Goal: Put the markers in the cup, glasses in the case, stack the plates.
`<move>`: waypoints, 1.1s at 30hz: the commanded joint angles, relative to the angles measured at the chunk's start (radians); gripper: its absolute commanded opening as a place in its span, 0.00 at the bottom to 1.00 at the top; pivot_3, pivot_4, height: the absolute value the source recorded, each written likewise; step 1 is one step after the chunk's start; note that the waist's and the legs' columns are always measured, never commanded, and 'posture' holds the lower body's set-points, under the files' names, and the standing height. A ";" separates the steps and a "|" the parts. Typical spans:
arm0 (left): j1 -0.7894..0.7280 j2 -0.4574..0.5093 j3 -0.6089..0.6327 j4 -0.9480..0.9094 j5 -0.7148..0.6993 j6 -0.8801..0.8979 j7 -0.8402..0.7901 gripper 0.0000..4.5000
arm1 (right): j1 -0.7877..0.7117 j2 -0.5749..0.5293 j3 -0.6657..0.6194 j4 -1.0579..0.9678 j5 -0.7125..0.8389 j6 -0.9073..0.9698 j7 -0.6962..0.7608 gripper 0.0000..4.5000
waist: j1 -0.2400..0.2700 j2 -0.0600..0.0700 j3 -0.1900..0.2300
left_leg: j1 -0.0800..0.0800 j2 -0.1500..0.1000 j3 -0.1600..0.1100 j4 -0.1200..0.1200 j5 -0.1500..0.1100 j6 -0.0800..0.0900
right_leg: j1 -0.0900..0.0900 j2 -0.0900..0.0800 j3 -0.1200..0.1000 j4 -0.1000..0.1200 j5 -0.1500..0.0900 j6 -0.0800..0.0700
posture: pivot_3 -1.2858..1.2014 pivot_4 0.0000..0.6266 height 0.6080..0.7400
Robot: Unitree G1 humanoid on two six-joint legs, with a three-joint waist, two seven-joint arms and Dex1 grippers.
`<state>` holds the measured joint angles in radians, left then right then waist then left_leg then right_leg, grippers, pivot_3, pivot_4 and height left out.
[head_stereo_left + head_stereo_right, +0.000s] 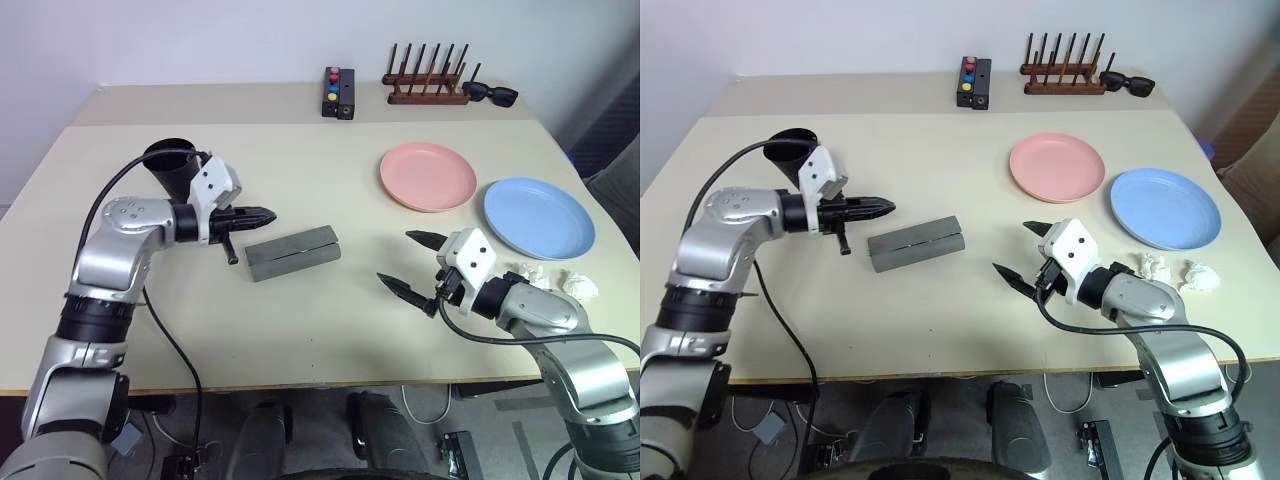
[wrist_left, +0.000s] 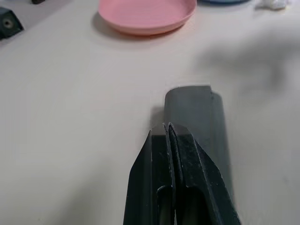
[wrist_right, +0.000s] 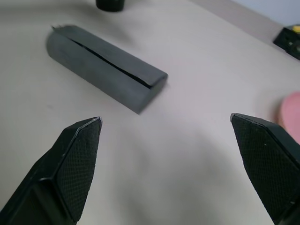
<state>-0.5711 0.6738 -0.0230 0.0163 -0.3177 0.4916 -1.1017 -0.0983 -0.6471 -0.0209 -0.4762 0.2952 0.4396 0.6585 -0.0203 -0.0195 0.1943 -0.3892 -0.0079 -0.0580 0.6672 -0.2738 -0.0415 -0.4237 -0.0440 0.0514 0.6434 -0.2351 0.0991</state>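
1. The left gripper (image 1: pixel 262 213) hangs above the table (image 1: pixel 300 330) with its two black fingers pressed flat together; nothing shows between their tips.
2. Just past and slightly below those tips lies the grey glasses case (image 1: pixel 292 253), closed, resting on its long side, its seam line facing up.
3. Behind the left wrist stands the black cup (image 1: pixel 172 166), upright, its mouth open to the top; what is inside cannot be told.
4. The right gripper (image 1: pixel 408 263) hovers over bare tabletop with its fingers spread wide, empty, pointing towards the case, which lies ahead of it and apart from it.
5. Beyond the right gripper, on its outer side, sits the salmon pink plate (image 1: pixel 428 176), and further out beside it the light blue plate (image 1: pixel 539 217); the two lie flat, close together, not stacked.
6. Near the right forearm lie crumpled white paper scraps (image 1: pixel 578 284).
7. At the far edge of the table stand a wooden peg rack (image 1: pixel 428 85), black sunglasses (image 1: pixel 491 94) just beside it, and a small black box with coloured buttons (image 1: pixel 338 92).
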 commanded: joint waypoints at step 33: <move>0.192 -0.147 -0.157 -0.370 -0.116 0.038 0.157 0.00 | -0.457 -0.086 0.071 0.995 -0.457 -0.638 -0.106 1.00 | 0.001 0.000 0.000 | 0.000 -0.001 0.002 0.000 0.000 0.000 | 0.000 0.000 0.001 0.000 0.000 0.000 | 0.52 0.24 0.96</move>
<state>-0.3754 0.5311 -0.1813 -0.3502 -0.4300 0.5562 -0.9383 -0.5083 -0.7255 0.0546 0.4807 -0.1443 -0.1368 0.5784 -0.0198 -0.0194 0.1945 -0.3890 -0.0091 -0.0566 0.6672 -0.2737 -0.0417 -0.4237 -0.0444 0.0523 0.6431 -0.2351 0.0987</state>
